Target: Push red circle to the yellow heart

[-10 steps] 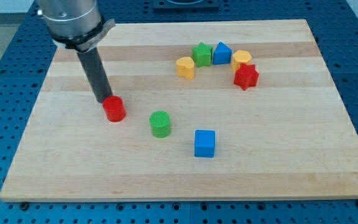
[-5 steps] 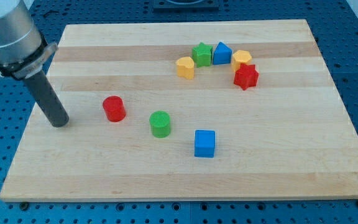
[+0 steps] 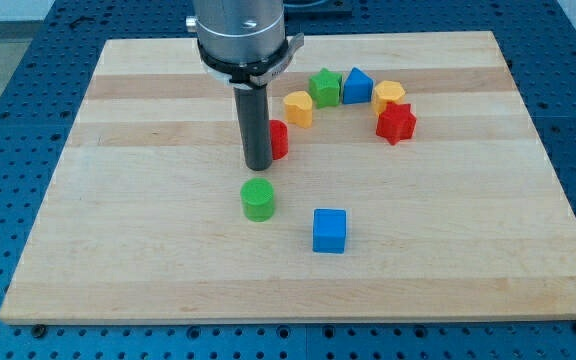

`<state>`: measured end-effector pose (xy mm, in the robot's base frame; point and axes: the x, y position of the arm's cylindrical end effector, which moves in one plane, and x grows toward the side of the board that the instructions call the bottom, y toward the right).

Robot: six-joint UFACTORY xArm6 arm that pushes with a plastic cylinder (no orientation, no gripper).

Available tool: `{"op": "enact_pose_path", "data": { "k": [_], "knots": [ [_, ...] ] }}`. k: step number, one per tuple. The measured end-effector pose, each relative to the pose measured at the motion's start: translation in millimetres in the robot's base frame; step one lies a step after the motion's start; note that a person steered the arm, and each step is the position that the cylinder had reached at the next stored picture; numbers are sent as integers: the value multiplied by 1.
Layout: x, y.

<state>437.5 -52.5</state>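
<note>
Closest to the view's bottom sits the blue cube (image 3: 329, 230), down and to the right of the rod's tip (image 3: 258, 167). A little further up, the green cylinder (image 3: 258, 200) stands just below the tip, near it but apart.

The tip rests on the wooden board (image 3: 118, 240), roughly in its middle. It is a plain bare rod with nothing to clench or let go; it holds nothing. Pressed against its right side is the red circle (image 3: 279, 139), half hidden behind the dark shaft, so only its right part shows. It looks to be touching the rod, though the exact contact is hidden.

Up and to the right of the tip, just past the red circle, lies the yellow heart (image 3: 298, 108); the two are close, with a narrow gap showing between them. Further to the right is the red star (image 3: 396, 122), well apart from the tip. Beyond the heart, towards the view's top, a green star (image 3: 324, 87), a blue block with a peaked top (image 3: 357, 86) and another yellow block (image 3: 389, 95) curve away in an arc to the right, each just beside the next.
</note>
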Motion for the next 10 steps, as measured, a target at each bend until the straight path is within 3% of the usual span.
{"op": "enact_pose_path", "data": {
  "k": [3, 5, 7, 10],
  "knots": [
    [-15, 4],
    [-5, -40],
    [-45, -34],
    [-18, -33]
  ]
}}
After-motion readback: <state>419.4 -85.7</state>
